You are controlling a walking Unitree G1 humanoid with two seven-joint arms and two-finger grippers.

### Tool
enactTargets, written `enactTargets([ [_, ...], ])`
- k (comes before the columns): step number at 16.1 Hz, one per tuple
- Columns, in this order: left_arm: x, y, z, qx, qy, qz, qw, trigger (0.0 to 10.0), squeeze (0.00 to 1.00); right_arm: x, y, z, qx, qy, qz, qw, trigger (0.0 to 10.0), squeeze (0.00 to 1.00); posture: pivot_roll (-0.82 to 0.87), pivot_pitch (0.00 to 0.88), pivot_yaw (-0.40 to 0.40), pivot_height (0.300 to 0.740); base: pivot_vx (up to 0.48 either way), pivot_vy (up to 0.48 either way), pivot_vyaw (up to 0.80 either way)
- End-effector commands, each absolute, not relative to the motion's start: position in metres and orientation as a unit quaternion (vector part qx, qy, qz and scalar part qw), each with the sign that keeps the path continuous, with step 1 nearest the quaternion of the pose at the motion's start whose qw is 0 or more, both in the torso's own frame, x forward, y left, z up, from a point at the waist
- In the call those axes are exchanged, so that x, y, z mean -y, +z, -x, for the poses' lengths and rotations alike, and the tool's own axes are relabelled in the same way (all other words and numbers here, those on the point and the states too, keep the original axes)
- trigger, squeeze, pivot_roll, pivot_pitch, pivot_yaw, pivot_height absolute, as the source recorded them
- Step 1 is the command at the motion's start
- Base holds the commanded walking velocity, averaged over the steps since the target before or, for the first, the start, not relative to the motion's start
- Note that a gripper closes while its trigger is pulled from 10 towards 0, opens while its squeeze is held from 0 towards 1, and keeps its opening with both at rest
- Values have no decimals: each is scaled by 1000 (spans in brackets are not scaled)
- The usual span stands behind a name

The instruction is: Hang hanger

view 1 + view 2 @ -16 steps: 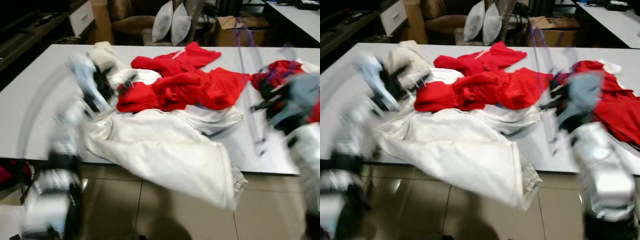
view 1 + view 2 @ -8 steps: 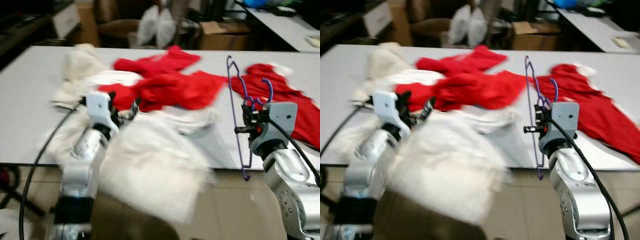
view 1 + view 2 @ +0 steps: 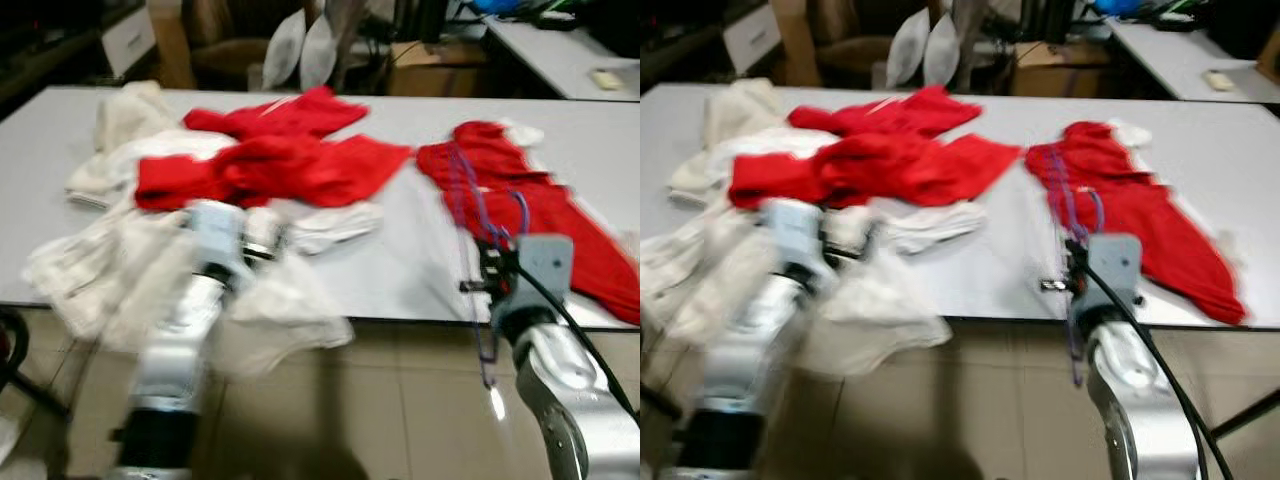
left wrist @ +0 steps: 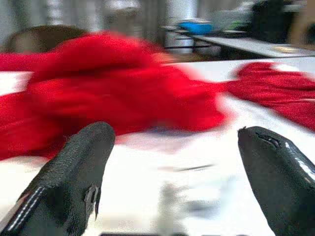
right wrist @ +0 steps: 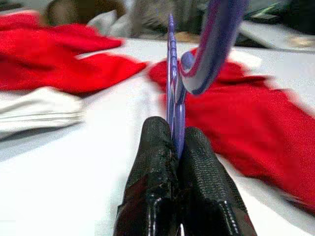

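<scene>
A purple plastic hanger (image 3: 472, 215) stands upright at the table's front right edge, its lower end hanging below the tabletop. My right gripper (image 5: 174, 132) is shut on it, the hook (image 5: 216, 44) curving up above the fingers (image 5: 153, 167). The hanger stands in front of a red garment (image 3: 540, 210) spread on the white table (image 3: 400, 270). My left gripper (image 4: 173, 132) is open and holds nothing; it hovers over a white garment (image 3: 270, 300) draped over the front edge, facing a heap of red clothes (image 3: 270, 165).
More white clothes (image 3: 120, 125) lie at the table's left. Behind the table are a brown armchair with pale cushions (image 3: 300, 50), a cardboard box (image 3: 430, 65) and another table (image 3: 560, 50). Tiled floor (image 3: 400, 420) lies below the front edge.
The camera has swung right and the picture is blurred. My right gripper still holds the hanger upright. The left arm has dropped nearer the front edge, over the white garment.
</scene>
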State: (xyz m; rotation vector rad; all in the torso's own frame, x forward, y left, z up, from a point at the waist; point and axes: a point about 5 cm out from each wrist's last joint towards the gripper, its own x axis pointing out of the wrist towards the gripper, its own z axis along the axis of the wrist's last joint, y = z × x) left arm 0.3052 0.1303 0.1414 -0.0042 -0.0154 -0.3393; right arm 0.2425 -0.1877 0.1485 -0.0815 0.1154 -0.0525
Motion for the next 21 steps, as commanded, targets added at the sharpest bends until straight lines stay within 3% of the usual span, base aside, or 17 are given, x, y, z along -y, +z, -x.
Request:
enactTargets([
  [1, -136, 140, -306, 1, -159, -5, 987, 10000, 890, 185, 156, -243, -37, -27, 39, 998, 10000, 0, -199, 0, 41, 740, 0, -439, 0],
  [8, -138, 139, -300, 2, -153, -7, 988, 10000, 890, 184, 159, -245, -35, -5, 52, 998, 10000, 0, -185, 0, 11, 740, 0, -439, 0],
  [13, -138, 139, -300, 4, -165, -30, 986, 10000, 863, 180, 154, -245, -36, -8, 44, 998, 10000, 0, -178, 0, 39, 740, 0, -350, 0],
  [14, -138, 138, -301, -6, -165, -28, 986, 10000, 773, 181, 150, -244, -46, -20, 37, 998, 10000, 0, -179, 0, 45, 740, 0, 0, 0],
  [17, -137, 135, -303, -13, -175, -35, 984, 10000, 369, 182, 145, -240, -50, -35, 32, 998, 10000, 0, -201, 0, 74, 740, 0, 0, -763],
  [18, -137, 134, -303, -11, -182, -37, 983, 10000, 27, 182, 145, -239, -51, -36, 33, 998, 10000, 0, -205, 0, 80, 740, 0, 0, -763],
  [21, -137, 124, -302, -30, -200, -22, 979, 10000, 0, 187, 139, -232, -67, -40, 62, 995, 10000, 0, -243, 0, 103, 740, 0, 0, -763],
])
